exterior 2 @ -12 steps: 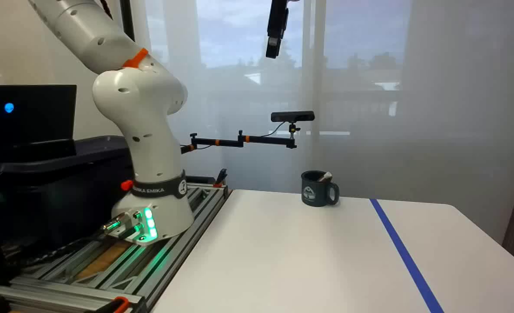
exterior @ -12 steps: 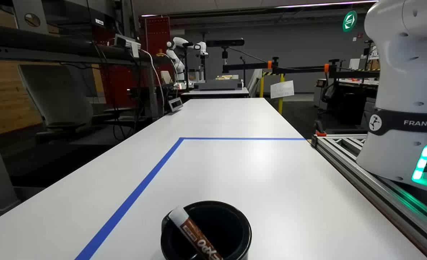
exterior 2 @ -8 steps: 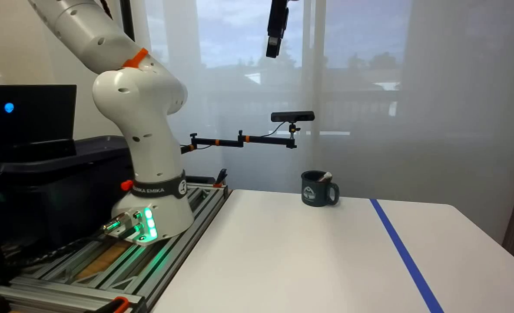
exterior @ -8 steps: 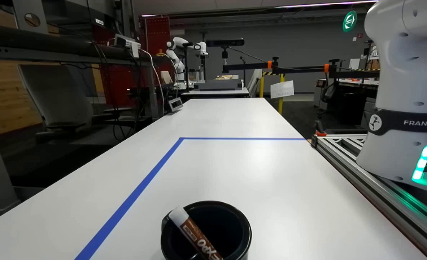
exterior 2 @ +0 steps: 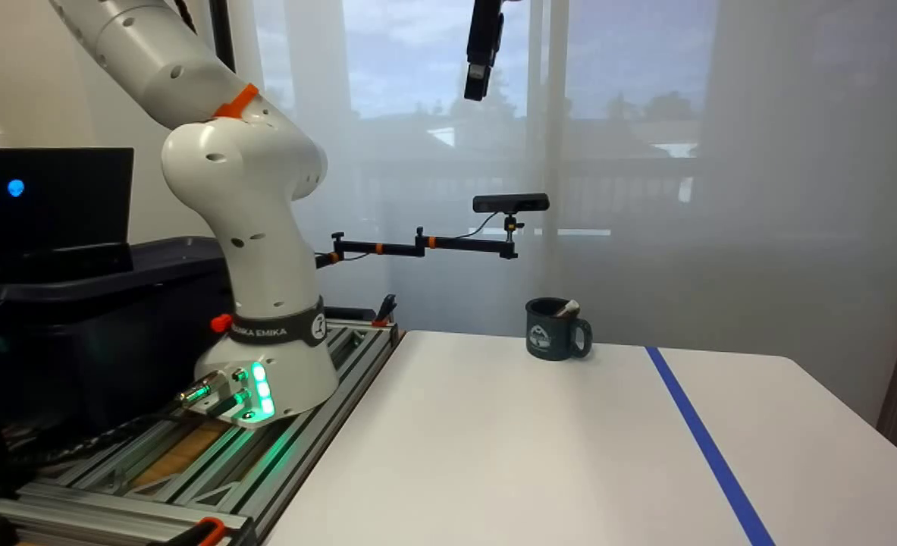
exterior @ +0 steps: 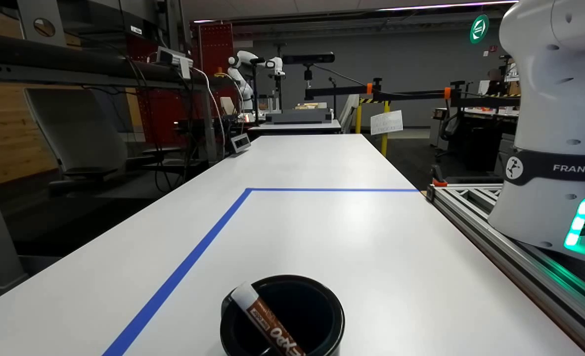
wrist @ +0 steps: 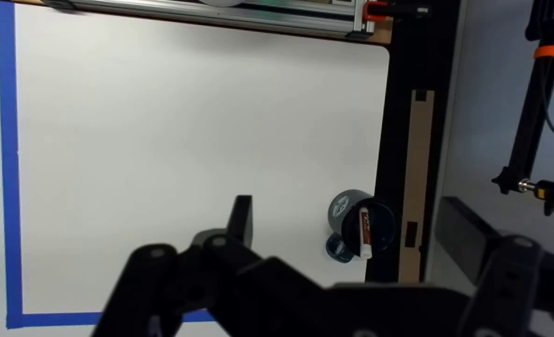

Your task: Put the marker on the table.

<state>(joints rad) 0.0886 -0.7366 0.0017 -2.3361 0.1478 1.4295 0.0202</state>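
One marker (wrist: 365, 233) leans in the mug (exterior 2: 548, 341), far end of the bench (exterior 2: 539, 440), well below the wide-parted, empty jaws, crosswise to their closing, I'd say.

The brown marker (exterior: 268, 321) bears white lettering (exterior: 285, 341), the white table (exterior: 322, 237) a blue tape line (exterior: 179, 273).

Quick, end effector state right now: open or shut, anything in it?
End effector: open, fingers spread wide, holding nothing; the marker leans in the mug.
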